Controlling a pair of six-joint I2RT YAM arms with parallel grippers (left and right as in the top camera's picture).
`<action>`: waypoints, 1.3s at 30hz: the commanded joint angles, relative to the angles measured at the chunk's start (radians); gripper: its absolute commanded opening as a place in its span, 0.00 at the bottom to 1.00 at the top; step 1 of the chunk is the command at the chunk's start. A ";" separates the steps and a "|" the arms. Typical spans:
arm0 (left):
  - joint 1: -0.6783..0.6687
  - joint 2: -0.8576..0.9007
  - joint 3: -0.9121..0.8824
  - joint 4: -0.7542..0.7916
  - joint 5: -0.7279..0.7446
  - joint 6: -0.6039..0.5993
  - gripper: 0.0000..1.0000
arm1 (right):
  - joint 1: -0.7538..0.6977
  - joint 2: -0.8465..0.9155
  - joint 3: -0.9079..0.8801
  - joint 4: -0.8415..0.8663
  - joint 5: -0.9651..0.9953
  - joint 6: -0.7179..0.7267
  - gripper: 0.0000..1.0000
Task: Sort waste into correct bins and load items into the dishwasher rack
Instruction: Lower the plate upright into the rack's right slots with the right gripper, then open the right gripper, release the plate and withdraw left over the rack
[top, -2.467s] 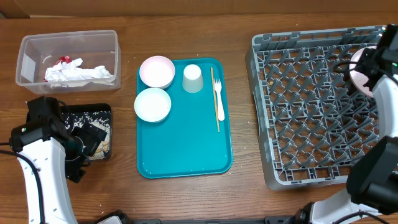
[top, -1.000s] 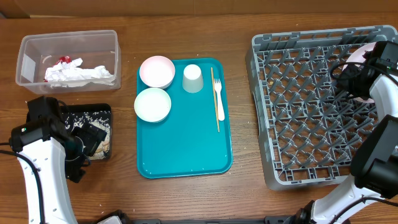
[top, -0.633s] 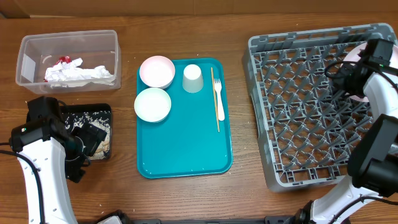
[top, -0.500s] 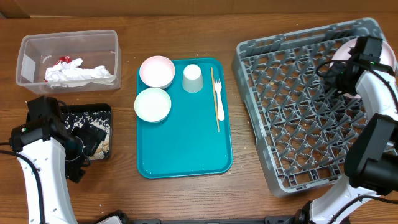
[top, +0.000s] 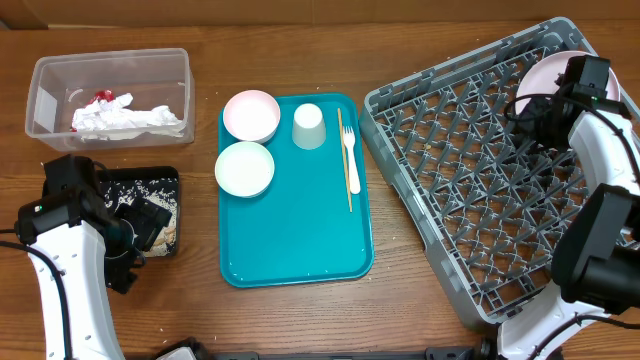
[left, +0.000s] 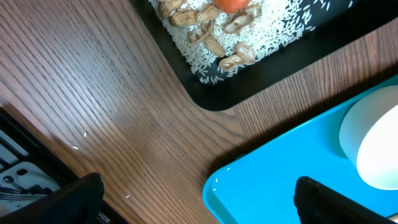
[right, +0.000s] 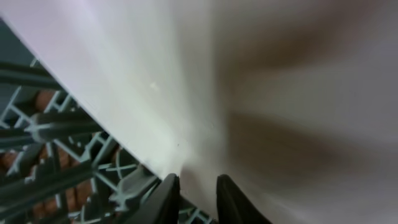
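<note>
The grey dishwasher rack (top: 470, 190) lies skewed on the right of the table. My right gripper (top: 555, 105) is at its far right corner, part open at the rim of a pink plate (top: 540, 85) that stands among the rack's prongs. The plate fills the right wrist view (right: 249, 81), with the fingers (right: 198, 198) close together at it. My left gripper (top: 135, 225) is open and empty over the black food-waste tray (top: 150, 180). The teal tray (top: 300, 240) holds a pink bowl (top: 251, 114), a white bowl (top: 245, 168), a cup (top: 309, 126), a white fork (top: 351, 160) and a chopstick (top: 344, 165).
A clear bin (top: 40, 100) with crumpled paper stands at the far left. The left wrist view shows the open fingers (left: 199, 205), rice and peanuts in the black tray (left: 249, 37), the teal tray's corner (left: 280, 180) and the white bowl (left: 373, 143). The rack's far-left corner is close to the teal tray.
The rack has swung round and slid left toward the teal tray, moving with the right gripper and the pink plate. The left arm has not moved.
</note>
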 joint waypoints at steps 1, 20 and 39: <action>0.001 0.001 -0.002 0.001 0.000 0.013 1.00 | 0.015 -0.098 0.045 0.006 -0.019 0.006 0.25; 0.001 0.001 -0.002 0.001 0.000 0.013 1.00 | -0.245 -0.154 0.258 -0.049 -0.116 -0.072 0.77; 0.001 0.001 -0.002 0.001 0.000 0.013 1.00 | -0.243 -0.086 0.257 -0.100 -0.558 -0.130 0.68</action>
